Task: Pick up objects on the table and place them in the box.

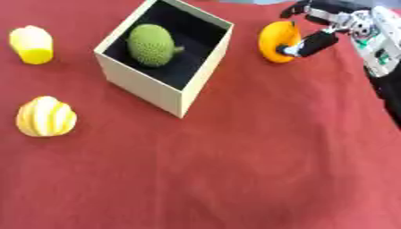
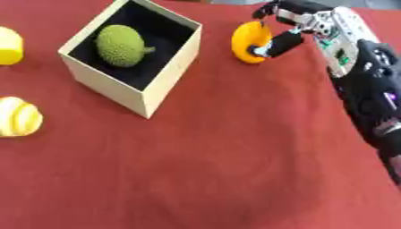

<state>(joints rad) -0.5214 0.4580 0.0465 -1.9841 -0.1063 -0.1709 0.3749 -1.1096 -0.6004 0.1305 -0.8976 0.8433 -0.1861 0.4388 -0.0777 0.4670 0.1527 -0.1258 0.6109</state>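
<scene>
No text, label, brand, number or sign can be read anywhere in either view: none on the box [image 1: 149, 87], none on the fruit-shaped objects, none on the red worktop [image 1: 258, 170], and none on the right hand [image 2: 301, 22] or its arm.
</scene>
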